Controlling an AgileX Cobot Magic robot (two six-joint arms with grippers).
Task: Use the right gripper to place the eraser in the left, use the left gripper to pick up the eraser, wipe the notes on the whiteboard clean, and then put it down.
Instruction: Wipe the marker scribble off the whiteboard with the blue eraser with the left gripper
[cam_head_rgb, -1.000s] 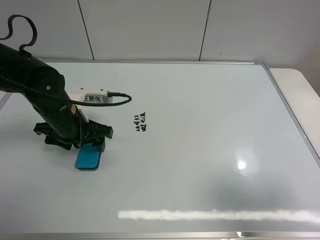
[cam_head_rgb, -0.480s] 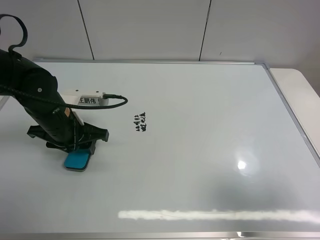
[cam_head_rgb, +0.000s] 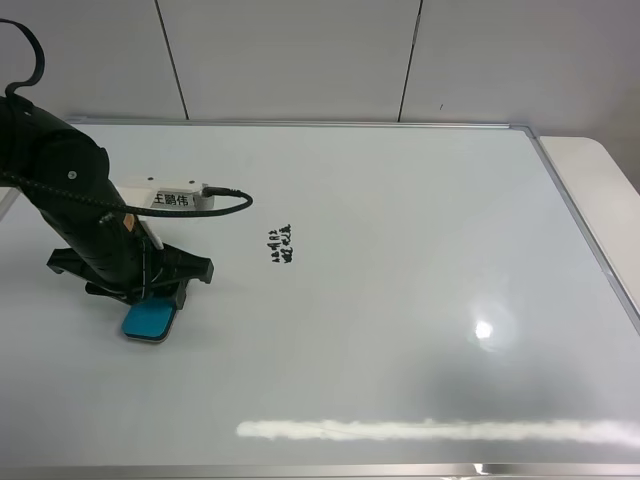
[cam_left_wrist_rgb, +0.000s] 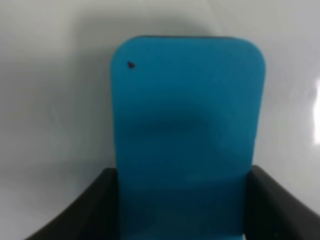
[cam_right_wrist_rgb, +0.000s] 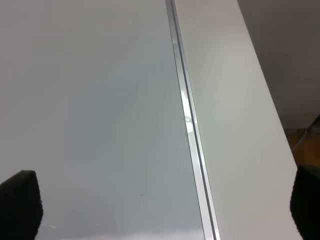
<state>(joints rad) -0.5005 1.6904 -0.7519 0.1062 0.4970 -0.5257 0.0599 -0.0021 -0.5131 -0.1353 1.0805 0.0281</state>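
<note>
Pinching eraser (cam_left_wrist_rgb: 187, 125) against whiteboard (cam_head_rgb: 400, 300), left gripper (cam_left_wrist_rgb: 184, 200) closed on it, right gripper (cam_right_wrist_rgb: 162, 202) wide apart, empty

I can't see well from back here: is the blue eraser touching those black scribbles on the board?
Apart. The exterior high view shows a plain stretch of bare whiteboard between the eraser and the notes.

1. A pale panelled wall (cam_head_rgb: 290, 55) fills the exterior view at 12 o'clock, with two thin dark seams (cam_head_rgb: 171, 60) running down it at a slight tilt.
2. A white table (cam_head_rgb: 600, 190) with a rounded corner shows at 3 o'clock.
3. In the right wrist view, dark floor (cam_right_wrist_rgb: 285, 50) lies beyond the table's edge.
</note>
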